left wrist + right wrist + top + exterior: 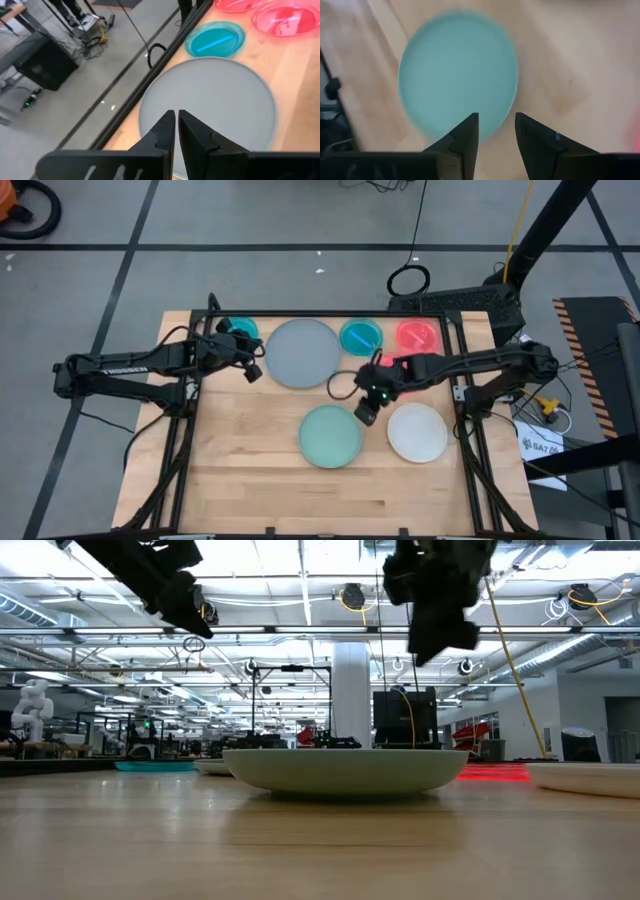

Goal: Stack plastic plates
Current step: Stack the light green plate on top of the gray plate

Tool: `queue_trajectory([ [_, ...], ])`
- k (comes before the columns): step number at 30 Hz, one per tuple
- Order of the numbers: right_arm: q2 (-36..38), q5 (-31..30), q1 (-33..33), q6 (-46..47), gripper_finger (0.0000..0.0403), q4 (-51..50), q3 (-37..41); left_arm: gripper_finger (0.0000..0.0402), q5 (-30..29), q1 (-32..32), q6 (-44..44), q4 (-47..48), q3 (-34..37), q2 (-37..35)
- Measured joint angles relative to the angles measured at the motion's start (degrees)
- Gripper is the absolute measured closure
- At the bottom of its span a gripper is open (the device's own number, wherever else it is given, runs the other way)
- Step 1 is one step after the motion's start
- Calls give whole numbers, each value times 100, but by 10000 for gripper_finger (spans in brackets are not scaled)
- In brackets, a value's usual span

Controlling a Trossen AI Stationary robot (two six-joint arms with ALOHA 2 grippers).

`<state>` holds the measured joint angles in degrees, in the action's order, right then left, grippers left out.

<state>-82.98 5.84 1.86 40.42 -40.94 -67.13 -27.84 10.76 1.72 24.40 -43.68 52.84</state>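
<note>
**A robotics lab in a large industrial hall**

The low view looks across the wooden table into a wide hall with exposed ceiling trusses, rows of strip lights and hanging yellow cables. Other test benches and dark equipment racks stand in the distance, and a white humanoid robot stands at the far left. From above, the floor is grey concrete marked with black tape lines, cables trail across it, and a hazard-striped edge borders the rig. Beyond the left gripper's fingers lie power cords and a black case on the floor.
</note>
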Motion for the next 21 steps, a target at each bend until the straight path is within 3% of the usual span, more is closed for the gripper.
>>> queue_trajectory([
  [8, -5, 484, 886, 2262, 282, -1383, 0, 371, 9, -24, -228, 48, 0, 0],
  [13, -86, 372, 1325, 3178, 282, -2004, 0, 371, 20, -96, -191, 19, 0, 0],
  [16, -216, 225, 1398, 3054, 282, -1720, 0, 371, 21, -98, -53, -96, 0, 0],
  [21, -532, -598, 1323, 2081, 282, -883, 0, 371, 20, -98, 173, -228, -1, -2],
])
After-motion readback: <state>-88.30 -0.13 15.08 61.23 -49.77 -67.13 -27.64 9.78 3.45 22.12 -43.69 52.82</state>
